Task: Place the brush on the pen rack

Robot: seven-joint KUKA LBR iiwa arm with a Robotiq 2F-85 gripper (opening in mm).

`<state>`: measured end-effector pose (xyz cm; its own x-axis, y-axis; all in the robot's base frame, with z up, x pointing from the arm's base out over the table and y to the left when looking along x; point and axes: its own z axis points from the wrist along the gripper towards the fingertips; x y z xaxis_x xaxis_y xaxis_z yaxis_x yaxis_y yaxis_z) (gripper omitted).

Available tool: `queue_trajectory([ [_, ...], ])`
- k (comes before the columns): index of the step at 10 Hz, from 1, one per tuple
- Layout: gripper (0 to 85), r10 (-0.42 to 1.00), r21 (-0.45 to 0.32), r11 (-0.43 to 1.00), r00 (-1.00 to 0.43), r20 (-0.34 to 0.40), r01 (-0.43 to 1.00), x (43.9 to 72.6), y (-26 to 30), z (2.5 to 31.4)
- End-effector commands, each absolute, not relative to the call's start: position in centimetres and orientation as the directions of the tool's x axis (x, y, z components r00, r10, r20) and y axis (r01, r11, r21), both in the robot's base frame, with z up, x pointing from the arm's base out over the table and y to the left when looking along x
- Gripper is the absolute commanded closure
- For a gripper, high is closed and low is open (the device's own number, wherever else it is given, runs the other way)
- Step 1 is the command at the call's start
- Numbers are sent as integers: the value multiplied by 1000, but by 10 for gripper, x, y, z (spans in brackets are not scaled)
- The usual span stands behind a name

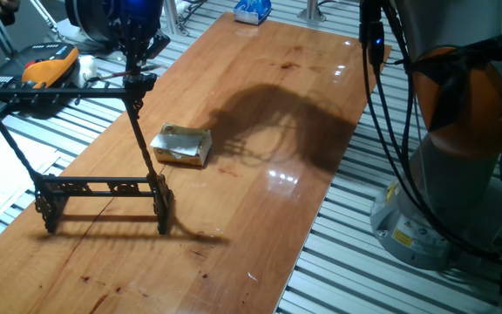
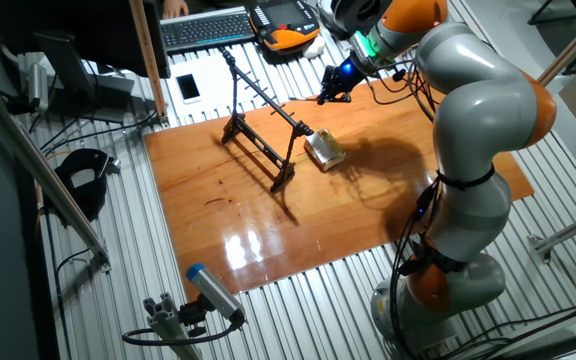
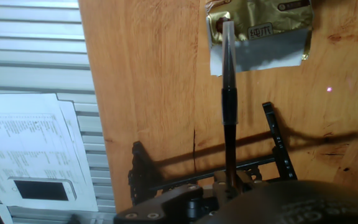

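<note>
The pen rack [image 1: 103,187] is a black metal frame standing on the left part of the wooden table, with slanted uprights and a top crossbar [image 1: 59,88]. It also shows in the other fixed view [image 2: 263,130] and from above in the hand view [image 3: 272,140]. My gripper [image 1: 138,48] hangs just above the right end of the crossbar and also shows in the other fixed view [image 2: 334,85]. In the hand view my gripper [image 3: 227,190] is shut on the brush [image 3: 229,106], a thin stick with a dark lower part and a paler end that points away over the rack.
A yellowish foil-wrapped block [image 1: 182,146] lies on the table right of the rack [image 3: 260,28]. An orange and black device [image 1: 50,65] and cables lie off the table's left edge. Papers and a phone [image 3: 39,190] lie beside the table. The robot's base [image 1: 460,139] stands at the right.
</note>
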<state>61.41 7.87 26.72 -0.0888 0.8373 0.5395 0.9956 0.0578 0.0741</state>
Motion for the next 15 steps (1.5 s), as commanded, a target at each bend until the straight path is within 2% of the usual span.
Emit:
queue_trajectory([
  [1, 850, 838, 75, 62, -93, 538, 995, 614, 79, 267],
  [8, 850, 840, 72, 109, -131, 526, 991, 607, 92, 263],
  [11, 850, 833, 74, 133, -152, 531, 988, 601, 88, 273],
  [15, 850, 838, 75, 138, -157, 522, 988, 598, 92, 273],
])
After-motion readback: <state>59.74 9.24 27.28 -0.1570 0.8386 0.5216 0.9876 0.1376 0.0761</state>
